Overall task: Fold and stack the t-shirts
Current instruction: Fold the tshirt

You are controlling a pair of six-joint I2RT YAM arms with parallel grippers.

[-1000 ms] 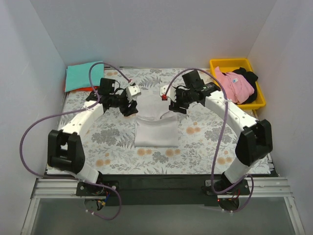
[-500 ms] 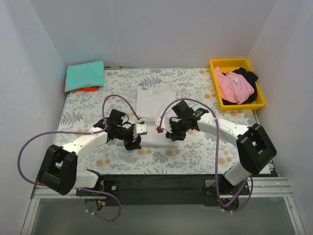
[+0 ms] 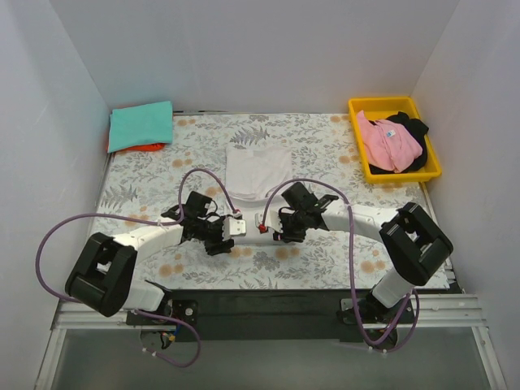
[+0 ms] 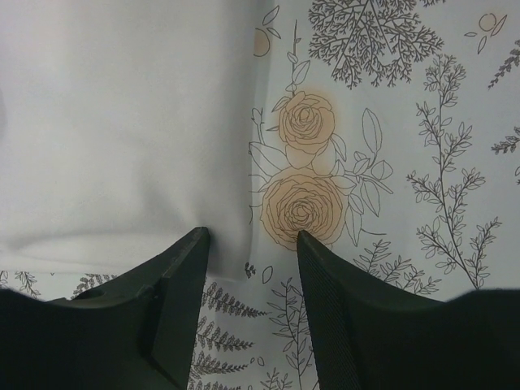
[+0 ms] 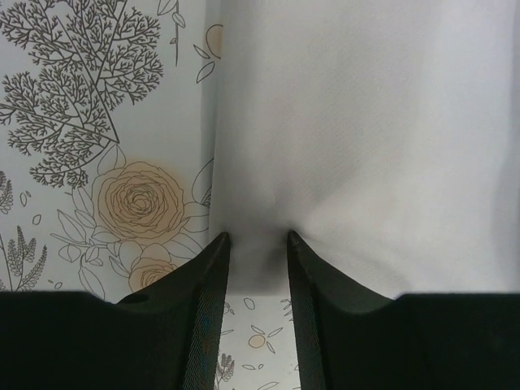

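The white t-shirt lies folded in the middle of the table. Its near edge reaches both grippers. My left gripper is open at the shirt's near left corner. In the left wrist view one finger rests on the white cloth and the other on the table cloth. My right gripper is open at the near right corner. In the right wrist view the white cloth's edge lies between the fingers. A folded teal shirt lies on an orange one at the far left.
A yellow bin at the far right holds the pink shirt and the black shirt. The floral table cloth covers the table. White walls enclose three sides.
Both grippers have moved from the shirt's far part toward the near edge of the table and come lower. The white shirt now lies flatter and reaches about as far back as before.
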